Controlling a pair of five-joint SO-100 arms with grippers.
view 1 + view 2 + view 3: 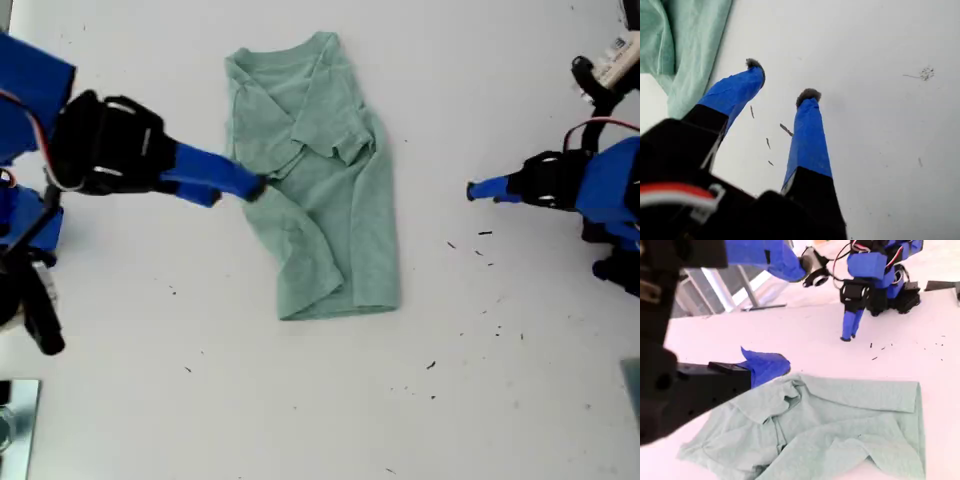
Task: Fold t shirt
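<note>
Sage-green and partly folded, the t shirt (318, 180) lies mid-worktop (300, 400). At its edge toward the exterior view's left my second gripper (256, 186) hovers, whether parted or closed I cannot tell. My first gripper (782, 80), toward the exterior view's right, stands with jaws parted, holding nothing, well apart from the cloth.

Pale green t shirt (320, 180) partly folded on a white table (300, 400), my second gripper (255, 187) at its edge (exterior view's left), my first gripper (472, 190) apart, at the right.
</note>
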